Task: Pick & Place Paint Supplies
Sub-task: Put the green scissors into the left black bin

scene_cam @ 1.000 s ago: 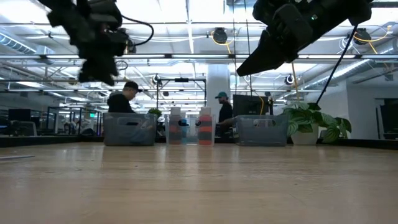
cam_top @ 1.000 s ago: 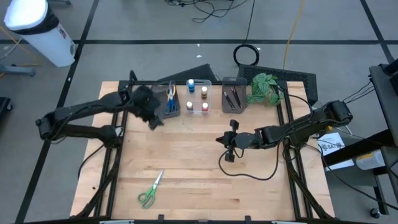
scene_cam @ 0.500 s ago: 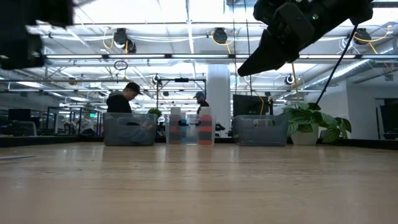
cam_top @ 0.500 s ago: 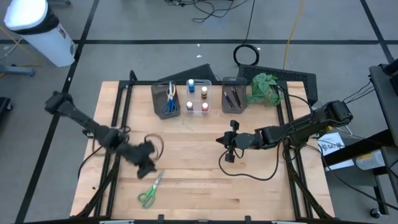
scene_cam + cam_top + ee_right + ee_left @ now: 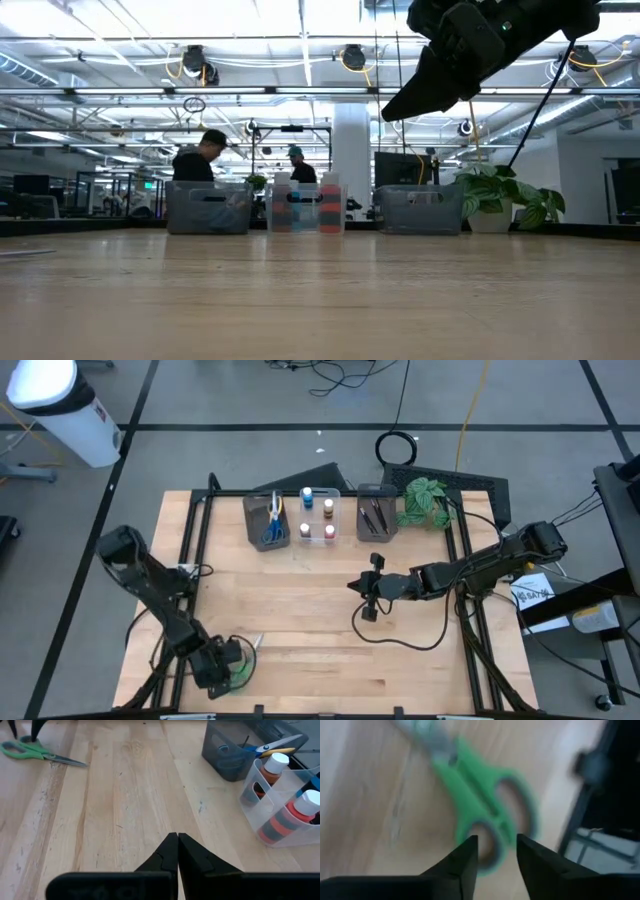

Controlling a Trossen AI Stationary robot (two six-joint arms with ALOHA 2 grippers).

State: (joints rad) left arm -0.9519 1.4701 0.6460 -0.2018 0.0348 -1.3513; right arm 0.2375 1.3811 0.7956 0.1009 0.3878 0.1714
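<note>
Left gripper (image 5: 495,851) low over green-handled scissors (image 5: 480,815) at near-left corner of table (image 5: 320,630) — fingers parted, straddling a handle loop, nothing grasped. Scissors lie flat on wood. Right gripper (image 5: 177,845) mid-table, clenched, empty, held above surface. Blue and yellow scissors (image 5: 273,520) stand in grey bin (image 5: 252,530) at far side; paint pots (image 5: 317,516) in clear bin beside it.
</note>
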